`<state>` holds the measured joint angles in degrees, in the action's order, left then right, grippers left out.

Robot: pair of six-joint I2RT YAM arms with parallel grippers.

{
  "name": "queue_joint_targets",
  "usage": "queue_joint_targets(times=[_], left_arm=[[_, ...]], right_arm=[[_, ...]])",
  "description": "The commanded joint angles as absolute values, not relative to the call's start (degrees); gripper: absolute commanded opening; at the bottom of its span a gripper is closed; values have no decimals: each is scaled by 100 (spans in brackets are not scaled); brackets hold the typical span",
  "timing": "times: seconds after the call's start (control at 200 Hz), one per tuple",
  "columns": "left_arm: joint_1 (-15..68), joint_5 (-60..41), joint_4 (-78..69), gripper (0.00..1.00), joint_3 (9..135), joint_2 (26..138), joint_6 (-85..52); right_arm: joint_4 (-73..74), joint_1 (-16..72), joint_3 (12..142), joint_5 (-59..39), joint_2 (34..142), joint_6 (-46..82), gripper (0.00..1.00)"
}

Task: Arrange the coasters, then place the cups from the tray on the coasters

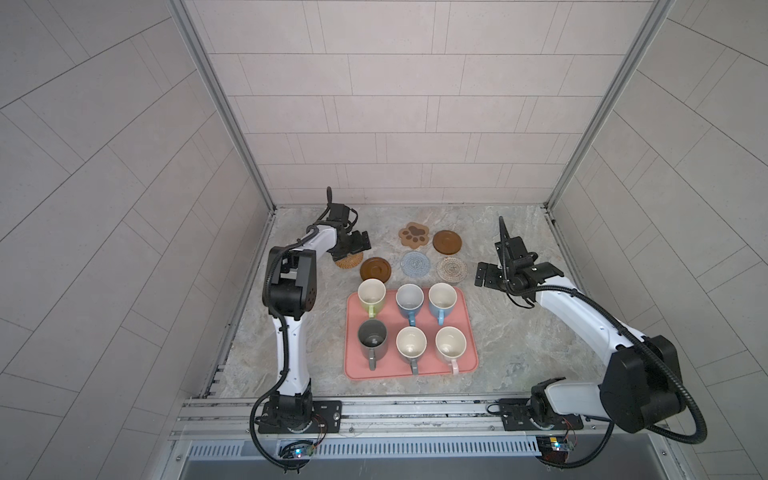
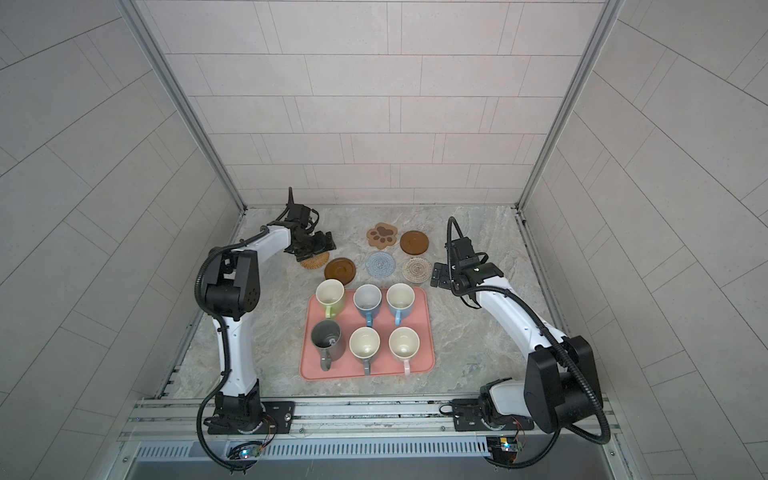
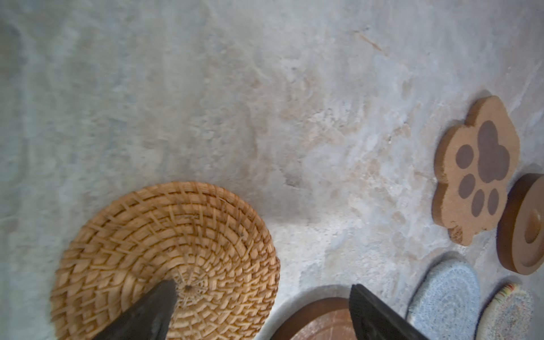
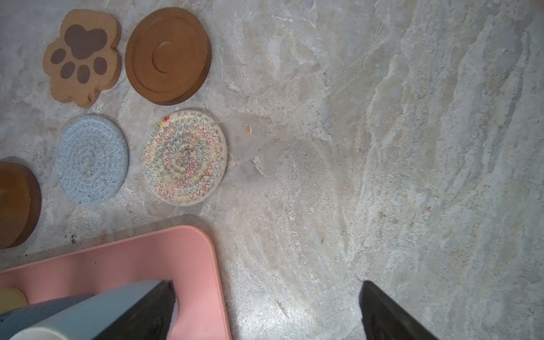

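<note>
On marble-patterned tabletop (image 1: 519, 332), large salmon-pink rectangular tray (image 1: 462, 318) seen, six handled ceramic mugs (image 1: 411, 345) stood on it in two rows. Beyond tray, six flat coasters (image 1: 415, 264) laid out; round woven rattan coaster (image 1: 347, 262) overhung by left gripper (image 1: 353, 249), jaws spread, nothing grasped. Near tray's far right corner, right gripper (image 1: 484, 274) held with jaws spread wide, nothing gripped.

The tray (image 1: 409, 372) is salmon pink. The light green cup (image 1: 371, 309) is cream inside. One blue cup (image 1: 409, 311) is pale grey inside and the other blue cup (image 1: 441, 311) is cream. The dark grey cup (image 1: 372, 338) is dark throughout. The grey-handled cup (image 1: 411, 345) and the pink-handled cup (image 1: 450, 343) are cream.

The paw coaster (image 4: 84, 56) is tan with dark brown pads. One wooden coaster (image 4: 167, 54) and the second wooden coaster (image 1: 375, 269) are brown with concentric rings. The rattan coaster (image 3: 164, 250) is golden weave. The crochet coaster (image 4: 92, 159) is blue-grey. The beige coaster (image 4: 185, 157) bears multicoloured zigzag stitching.
</note>
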<state>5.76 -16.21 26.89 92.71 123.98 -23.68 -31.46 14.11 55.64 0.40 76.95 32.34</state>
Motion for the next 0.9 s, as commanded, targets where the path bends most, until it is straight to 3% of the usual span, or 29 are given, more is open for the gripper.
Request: queue_joint_targets(times=[0.0,0.355,0.896], left_arm=[[332,-1410,3050,100,8941,12324,-2398],[213,-1484,2827,100,8265,11965,-2512],[221,-1645,2874,100,8479,11810,-2461]], right_arm=[[-3168,1489,5714,42,7830,3184,100],[-3101,1676,5972,22,8278,3104,99],[-3076,1725,5925,80,8146,3076,99]])
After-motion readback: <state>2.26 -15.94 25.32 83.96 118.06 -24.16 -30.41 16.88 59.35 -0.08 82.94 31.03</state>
